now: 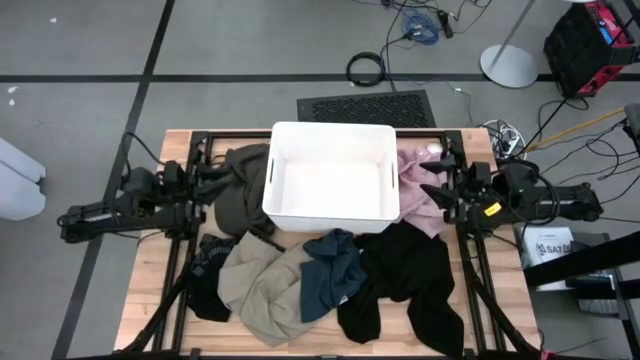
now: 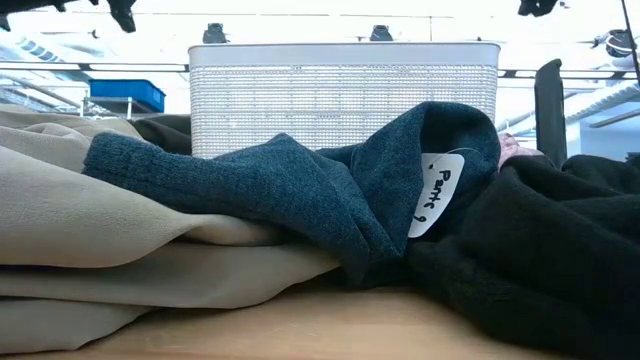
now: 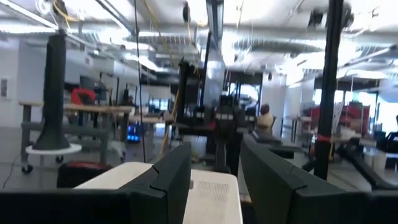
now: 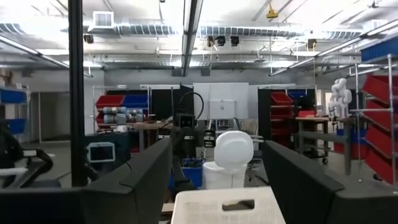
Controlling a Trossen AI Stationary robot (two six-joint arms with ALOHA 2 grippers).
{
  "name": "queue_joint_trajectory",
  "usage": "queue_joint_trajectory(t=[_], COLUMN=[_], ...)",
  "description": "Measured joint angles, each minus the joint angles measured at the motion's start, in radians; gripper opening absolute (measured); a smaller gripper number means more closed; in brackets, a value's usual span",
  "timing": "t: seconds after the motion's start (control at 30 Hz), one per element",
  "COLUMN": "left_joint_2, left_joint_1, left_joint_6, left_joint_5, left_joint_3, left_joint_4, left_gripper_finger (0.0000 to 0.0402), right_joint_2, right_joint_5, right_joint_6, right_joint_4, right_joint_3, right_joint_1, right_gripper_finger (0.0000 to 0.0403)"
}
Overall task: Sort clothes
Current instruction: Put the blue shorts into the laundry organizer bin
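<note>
Teal garment [image 2: 300, 190] (tagged) draped betw. beige garment [image 2: 90, 240], black garment [image 2: 540, 260].

Two dark, jointed arms; the right arm [image 1: 520, 195] carries a yellow marking, the left arm [image 1: 120, 208] all black.

A: Where do the cameras sit?
B: One hangs overhead, facing straight down; one sits at tabletop level, close against the clothes [image 2: 300, 200].
A: The wrist cameras?
B: Both look level across the white bin [image 1: 332, 172].
</note>
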Motion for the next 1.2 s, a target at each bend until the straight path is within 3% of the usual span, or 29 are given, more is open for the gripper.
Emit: queue_joint_trajectory(t=[0.23, 0.37, 0.57, 0.8, 1.03, 1.2], left_joint_2=[0.204, 0.281, 0.313, 0.316, 0.351, 0.391], left_joint_1=[-0.001, -0.015, -0.108, -0.244, -0.348, -0.423], left_joint_6=[0.022, 0.015, -0.010, -0.012, -0.059, -0.063], left_joint_5=[0.000, 0.018, 0.026, 0.026, -0.042, -0.108], left_joint_3=[0.122, 0.160, 0.202, 0.202, 0.202, 0.245], left_joint_4=[-0.084, -0.166, -0.204, -0.216, -0.221, -0.274], left_gripper_finger=[0.0150, 0.0150, 0.0150, 0.0150, 0.0150, 0.0150], right_joint_2=[0.141, 0.213, 0.319, 0.431, 0.521, 0.583], right_joint_5=[-0.007, -0.133, -0.261, -0.265, -0.265, -0.264], right_joint_6=[-0.023, 0.036, 0.157, 0.166, 0.166, 0.156], right_joint_4=[0.050, 0.038, 0.055, 0.148, 0.247, 0.188], right_joint_3=[0.111, 0.150, 0.165, 0.166, 0.168, 0.252], right_joint_1=[0.000, 0.000, 0.005, 0.047, 0.083, 0.106], right_gripper_finger=[0.0238, 0.0238, 0.0238, 0.0238, 0.0238, 0.0238])
